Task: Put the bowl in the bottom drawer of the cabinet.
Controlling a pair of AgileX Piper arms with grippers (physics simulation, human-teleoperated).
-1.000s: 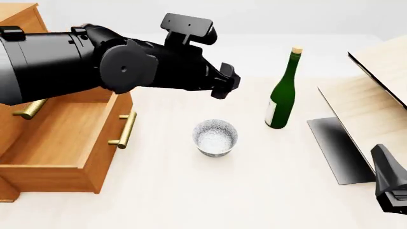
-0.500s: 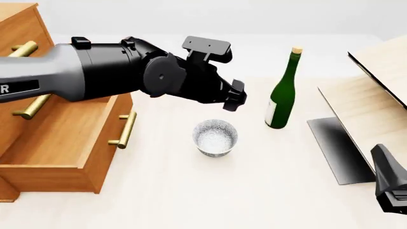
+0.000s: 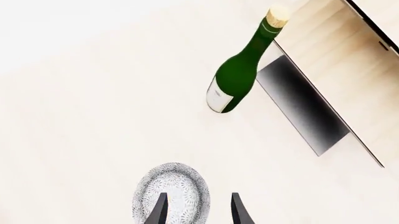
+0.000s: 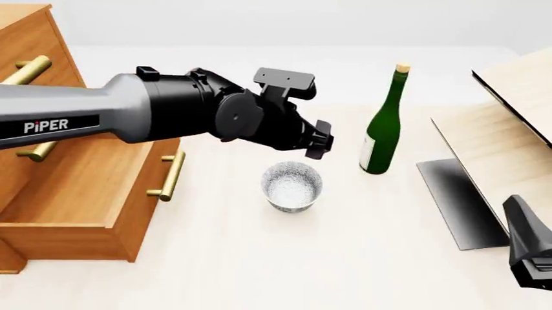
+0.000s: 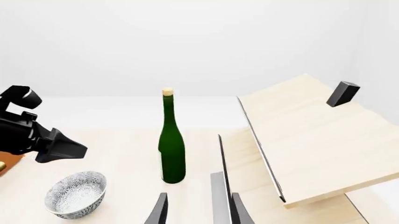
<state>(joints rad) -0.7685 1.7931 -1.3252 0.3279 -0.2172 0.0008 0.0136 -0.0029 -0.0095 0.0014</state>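
The speckled white-and-grey bowl [image 4: 293, 186] stands upright on the table, to the right of the cabinet [image 4: 26, 45]. The bottom drawer [image 4: 74, 223] is pulled out, its inside bare, with its brass handle [image 4: 169, 174] facing the bowl. My left gripper [image 4: 319, 141] hangs open just above and behind the bowl. In the left wrist view the bowl [image 3: 171, 198] sits under my left gripper [image 3: 198, 212], one finger over its hollow and the other outside its rim. My right gripper [image 5: 198, 210] is open and holds nothing, low at the right [image 4: 530, 252]; its view shows the bowl [image 5: 76, 193].
A tall green bottle [image 4: 382, 123] stands behind and to the right of the bowl. A pale slanted board structure [image 4: 509, 123] with a dark grey panel [image 4: 457, 200] fills the right side. An upper drawer's brass handle [image 4: 33, 68] sticks out above the open drawer.
My left arm has stretched further right and its gripper has dropped closer to the bowl. The bowl, bottle, drawer and right arm have stayed put.
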